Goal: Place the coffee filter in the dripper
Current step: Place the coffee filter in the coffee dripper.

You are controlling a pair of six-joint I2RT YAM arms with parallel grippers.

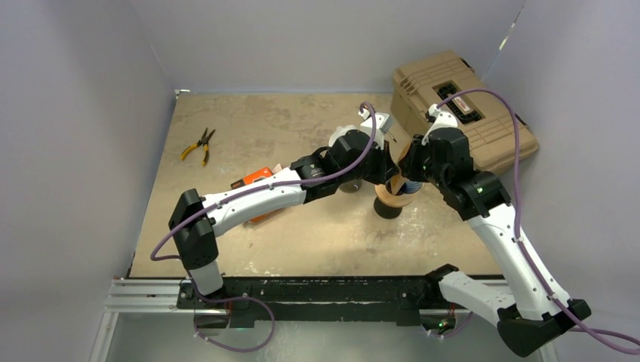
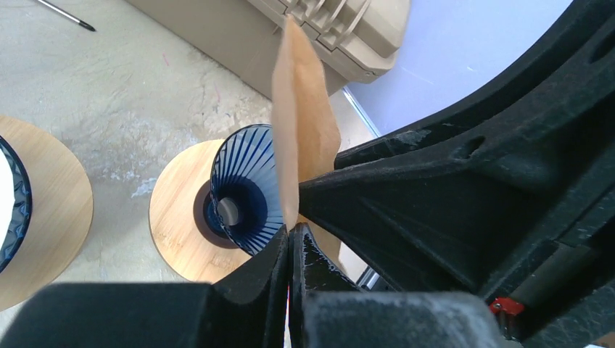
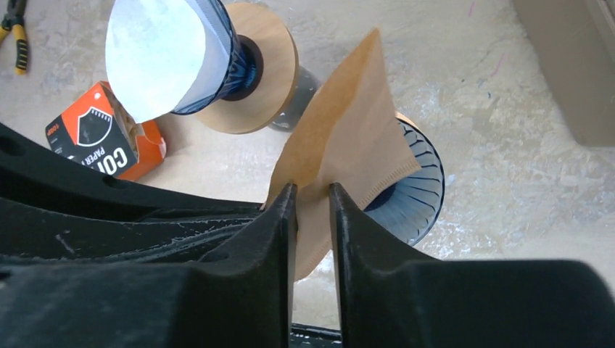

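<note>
Left end effector pinches filter, pointing outward over dripper.

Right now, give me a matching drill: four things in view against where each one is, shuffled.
Things:
1. filter
2. pliers
3. orange box
4. case

Places:
A. far right corner
B. far left, alone
C. in the left claw, over the blue dripper
D. partly under the left arm

Pairs: 1-C, 2-B, 3-D, 4-A
</note>
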